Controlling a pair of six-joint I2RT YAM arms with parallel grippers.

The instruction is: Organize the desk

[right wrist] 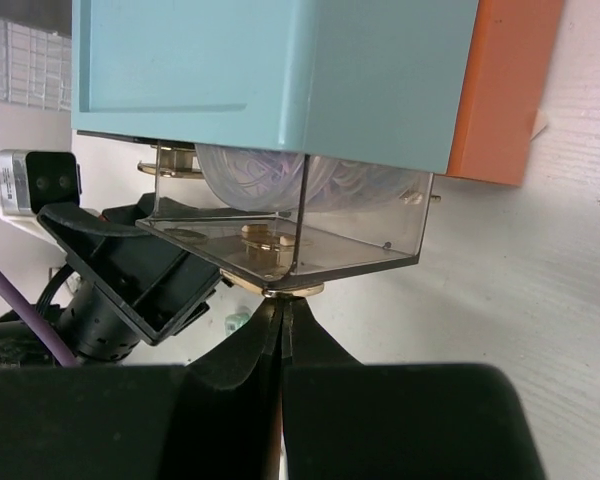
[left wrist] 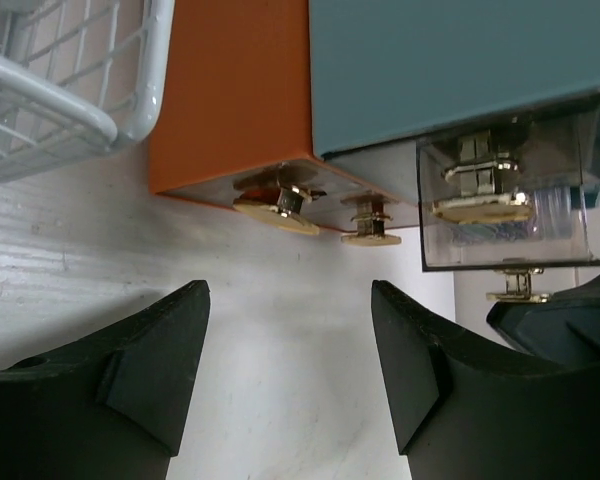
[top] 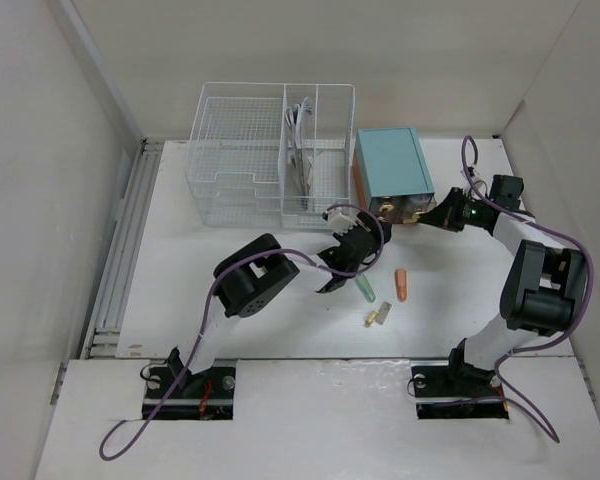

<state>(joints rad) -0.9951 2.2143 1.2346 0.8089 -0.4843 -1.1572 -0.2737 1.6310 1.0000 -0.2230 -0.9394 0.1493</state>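
Desk [top: 170, 265], partly under teal box [top: 391, 165]

One desk [top: 180, 270], one basket [top: 240, 160], one box [top: 392, 160], two arms [top: 250, 280] [top: 540, 285].

The space is enclosed by plain off-white panels: a back wall [top: 380, 50], a left wall [top: 30, 200] and a right wall [top: 585, 110]; a grooved metal rail [top: 120, 260] is laid along the foot of the left wall; soft, even light is cast, and only faint shadows are seen.
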